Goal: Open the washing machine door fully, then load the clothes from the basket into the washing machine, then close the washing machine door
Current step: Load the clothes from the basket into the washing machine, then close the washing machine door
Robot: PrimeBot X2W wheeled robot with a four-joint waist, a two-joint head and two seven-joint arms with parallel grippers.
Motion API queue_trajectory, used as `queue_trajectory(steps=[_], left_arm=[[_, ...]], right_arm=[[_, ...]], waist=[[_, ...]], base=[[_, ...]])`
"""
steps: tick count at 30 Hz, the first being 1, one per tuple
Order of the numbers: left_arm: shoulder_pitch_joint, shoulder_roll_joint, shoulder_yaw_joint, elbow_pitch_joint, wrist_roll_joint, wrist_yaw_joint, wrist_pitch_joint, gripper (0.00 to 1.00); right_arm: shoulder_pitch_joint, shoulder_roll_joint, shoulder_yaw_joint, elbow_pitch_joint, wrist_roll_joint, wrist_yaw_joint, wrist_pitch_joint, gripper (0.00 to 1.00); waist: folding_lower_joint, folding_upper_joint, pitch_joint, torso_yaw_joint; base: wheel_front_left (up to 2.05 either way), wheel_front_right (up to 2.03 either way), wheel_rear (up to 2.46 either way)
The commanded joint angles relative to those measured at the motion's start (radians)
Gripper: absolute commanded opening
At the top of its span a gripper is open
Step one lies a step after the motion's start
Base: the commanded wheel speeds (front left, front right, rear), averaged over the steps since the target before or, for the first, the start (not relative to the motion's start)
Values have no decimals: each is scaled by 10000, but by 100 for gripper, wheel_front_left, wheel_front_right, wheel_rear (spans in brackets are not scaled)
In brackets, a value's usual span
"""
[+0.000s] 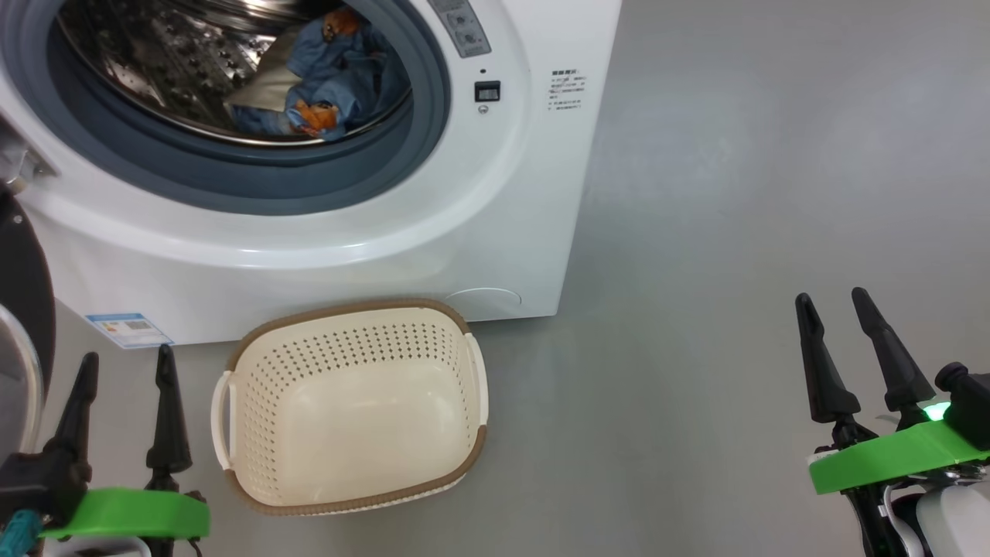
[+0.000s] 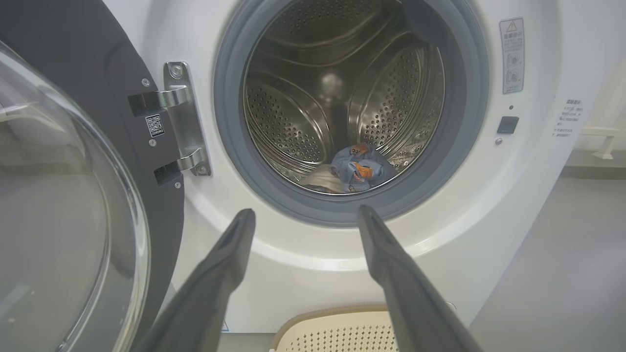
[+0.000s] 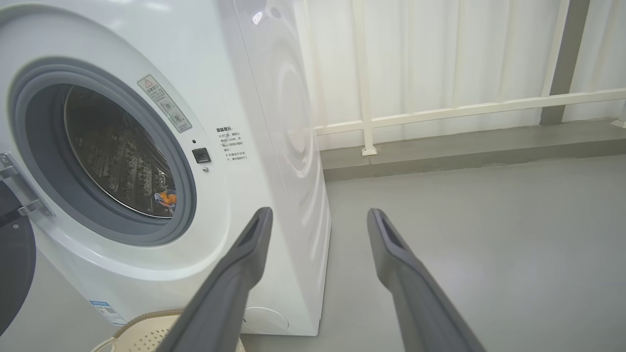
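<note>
Round glossy black door (image 2: 73, 195) with a clear glass bowl window stands swung wide at the left of the big white front-loading washing machine (image 1: 495, 232).
Blue and orange clothes (image 1: 332, 77) lie low in the perforated steel drum (image 2: 293, 122). The cream-white perforated plastic basket (image 1: 348, 340) with a brown rim sits on the grey floor (image 1: 735, 232), just before the machine. The left gripper (image 1: 126, 353) is beside the basket and the right gripper (image 1: 831, 295) is well apart from it; both have their jaws spread wide, gripping nothing.

The basket (image 1: 352, 344) is sitting just before the washing machine (image 1: 495, 224); clothes (image 1: 340, 73) are lying in its drum (image 1: 155, 54); the door (image 1: 23, 278) is standing open left.
</note>
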Motion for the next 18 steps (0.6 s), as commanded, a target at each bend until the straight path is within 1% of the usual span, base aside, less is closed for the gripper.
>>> queue_trajectory(steps=[1,8,18], left_arm=[[116,121,324,-405,-50,-20,-55,100],[548,68,370,-756,-53,-20,-55,100],[564,76,352,-944,-48,-20,-55,100]], right_arm=[[97,-247,36,-262,16,44,-80,100],[171,-233,-62,-310,-19,44,-80,100],[149,-200,-87,-339,-47,44,-80,100]], waist=[[0,0,-74,121],[0,0,-118,207],[0,0,-88,203]], base=[[0,0,0],[0,0,0],[0,0,0]])
